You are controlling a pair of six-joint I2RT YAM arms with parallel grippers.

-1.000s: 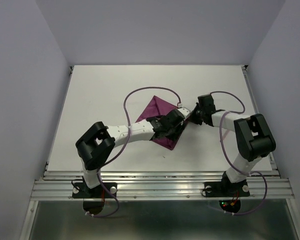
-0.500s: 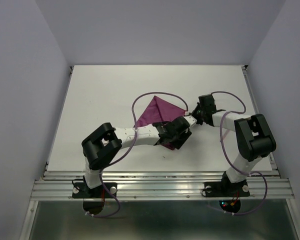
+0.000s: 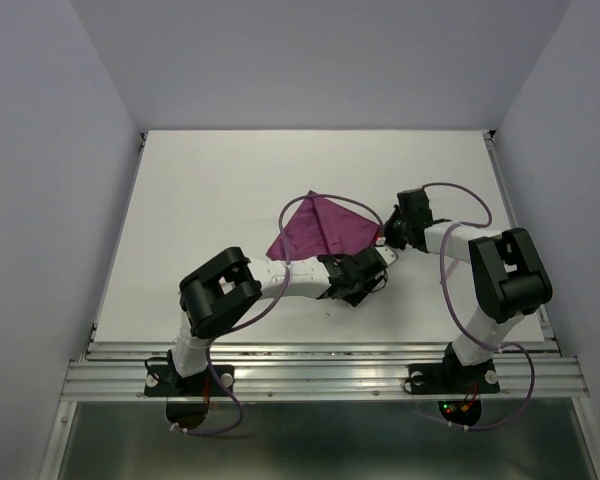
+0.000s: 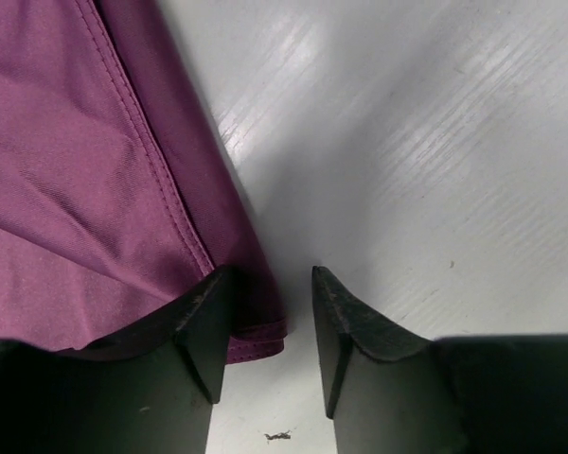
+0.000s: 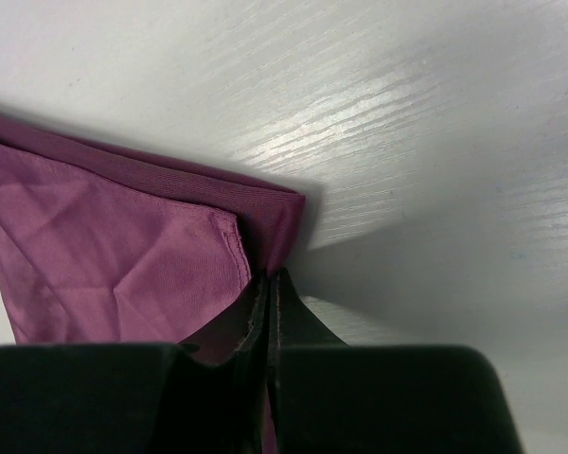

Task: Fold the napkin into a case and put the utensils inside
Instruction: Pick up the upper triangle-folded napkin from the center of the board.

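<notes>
– White table [image 3: 200, 200], plain grey walls round it. Where's the napkin [image 3: 320, 228]?
– Mid-table, btwn the two arms, lying flat as a triangle. No case yet, no utensils in sight.
– R side?
– Right gripper [image 5: 268, 317] is clamped on the cloth's right corner, fingers pressed together w/ fabric pinched in.
– L side?
– Left gripper [image 4: 265, 331] is spread, gripping nothing. One finger [image 4: 201, 326] overlaps the near corner's hem; the other is over bare table just beside it.
– Which way's the cloth from L?
– Ahead & off to the left in the wrist cam, hemmed edge running diagonally away from the fingers. Gap is mostly over table, not cloth.
– Next?
– Prob L has to shift sideways onto that corner before closing; it's the nearer arm for it. R anchors the other corner.
</notes>
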